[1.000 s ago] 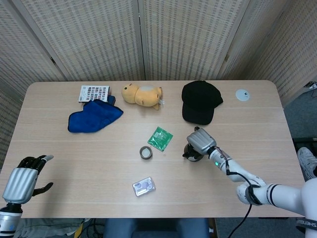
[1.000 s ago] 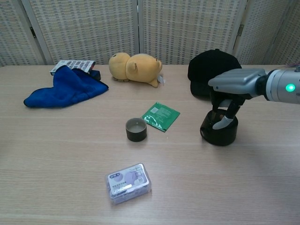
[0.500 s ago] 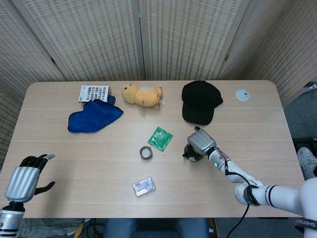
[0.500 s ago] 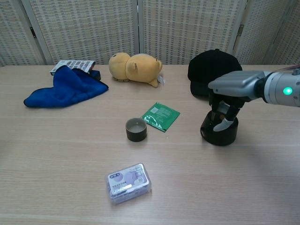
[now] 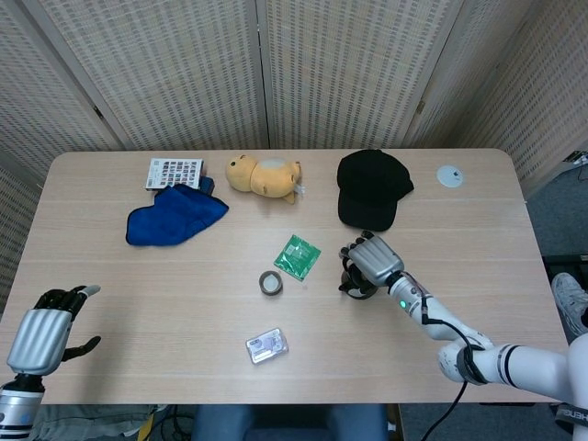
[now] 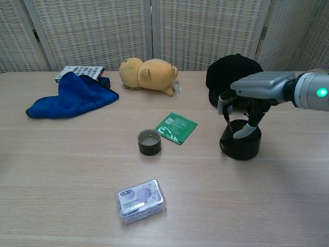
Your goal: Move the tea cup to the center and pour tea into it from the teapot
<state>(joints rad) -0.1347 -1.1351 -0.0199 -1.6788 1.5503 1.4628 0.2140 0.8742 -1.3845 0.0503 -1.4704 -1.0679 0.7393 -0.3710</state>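
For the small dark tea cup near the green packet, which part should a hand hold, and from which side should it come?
The tea cup stands upright, a short open cylinder with no visible handle. Probably best to pinch across its outer wall, coming from above or from its front-left, where the table is bare. The green packet lies close at its back-right. The left hand is free; the right hand is at the teapot.
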